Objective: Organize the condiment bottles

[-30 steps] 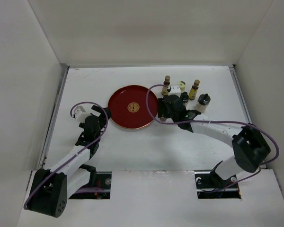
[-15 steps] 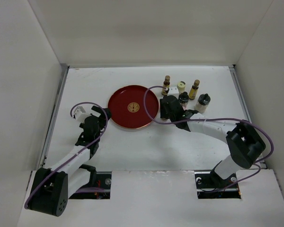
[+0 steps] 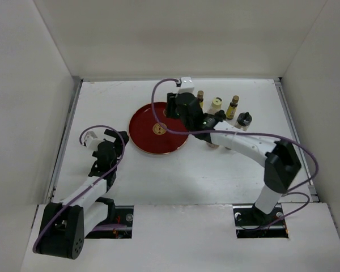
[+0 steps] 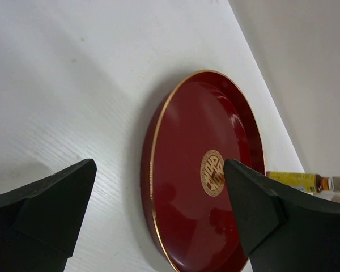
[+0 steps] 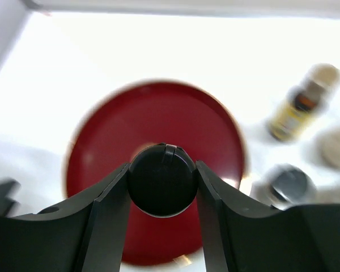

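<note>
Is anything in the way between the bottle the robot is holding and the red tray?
Nothing that shows. The right gripper holds the black-capped bottle over the red tray, and the tray's visible surface is bare. The amber bottle stands off to the side, beyond the tray's rim.
</note>
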You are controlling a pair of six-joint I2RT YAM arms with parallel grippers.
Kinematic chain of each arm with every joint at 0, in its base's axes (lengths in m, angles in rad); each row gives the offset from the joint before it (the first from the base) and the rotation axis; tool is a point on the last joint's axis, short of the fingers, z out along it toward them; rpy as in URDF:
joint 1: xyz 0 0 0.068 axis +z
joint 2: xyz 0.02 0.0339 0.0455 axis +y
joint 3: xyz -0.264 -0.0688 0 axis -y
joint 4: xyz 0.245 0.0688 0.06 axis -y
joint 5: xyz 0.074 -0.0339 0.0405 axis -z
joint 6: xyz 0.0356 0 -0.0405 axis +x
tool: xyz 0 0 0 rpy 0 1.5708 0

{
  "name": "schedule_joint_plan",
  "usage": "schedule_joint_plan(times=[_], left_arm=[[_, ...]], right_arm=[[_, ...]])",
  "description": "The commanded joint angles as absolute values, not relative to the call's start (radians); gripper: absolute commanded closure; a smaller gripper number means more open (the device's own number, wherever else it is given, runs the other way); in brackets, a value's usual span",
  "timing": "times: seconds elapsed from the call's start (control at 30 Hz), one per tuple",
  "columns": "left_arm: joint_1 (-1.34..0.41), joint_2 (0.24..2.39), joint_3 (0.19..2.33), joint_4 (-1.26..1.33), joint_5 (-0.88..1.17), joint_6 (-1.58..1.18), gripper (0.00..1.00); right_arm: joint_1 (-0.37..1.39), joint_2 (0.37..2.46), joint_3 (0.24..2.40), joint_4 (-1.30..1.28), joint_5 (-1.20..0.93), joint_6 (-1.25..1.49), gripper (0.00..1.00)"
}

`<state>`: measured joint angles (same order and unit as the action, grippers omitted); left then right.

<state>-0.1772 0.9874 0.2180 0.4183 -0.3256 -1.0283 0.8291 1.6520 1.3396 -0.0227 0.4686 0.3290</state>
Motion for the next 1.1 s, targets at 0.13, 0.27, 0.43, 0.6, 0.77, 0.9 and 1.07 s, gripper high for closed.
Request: schedule_joint_plan(times=[0.13, 0.27, 0.43, 0.6, 0.77, 0.9, 1.07], left_arm=[[-0.116, 1.005, 0.181, 0.466, -0.29, -1.1, 0.0], [-0.128, 1.002, 0.183, 0.472, -0.299, -1.095, 0.0], [-0.133, 1.014, 0.187, 0.482, -0.288, -1.095, 0.0], [-0.131, 1.012, 0.184, 0.488, -0.292, -1.092, 0.0], [-0.131, 1.005, 0.183, 0.488, -0.298, -1.089, 0.0], [-0.123, 0.991, 0.183, 0.488, -0.279, -1.089, 0.0], [-0.12, 0.986, 0.178, 0.485, -0.281, -1.092, 0.0]], right_arm=[[0.878, 2.027, 1.739, 0.011, 0.353, 0.308, 0.67], [0.893, 2.172, 1.896, -0.001, 0.35, 0.305, 0.67], [0.913, 2.287, 2.012, -0.015, 0.35, 0.285, 0.67], [0.93, 2.339, 2.042, -0.025, 0.353, 0.273, 0.65], [0.941, 2.368, 2.034, -0.026, 0.356, 0.27, 0.61], [0.952, 2.375, 2.013, -0.015, 0.36, 0.27, 0.57], [0.959, 2.365, 1.99, -0.006, 0.361, 0.282, 0.45]])
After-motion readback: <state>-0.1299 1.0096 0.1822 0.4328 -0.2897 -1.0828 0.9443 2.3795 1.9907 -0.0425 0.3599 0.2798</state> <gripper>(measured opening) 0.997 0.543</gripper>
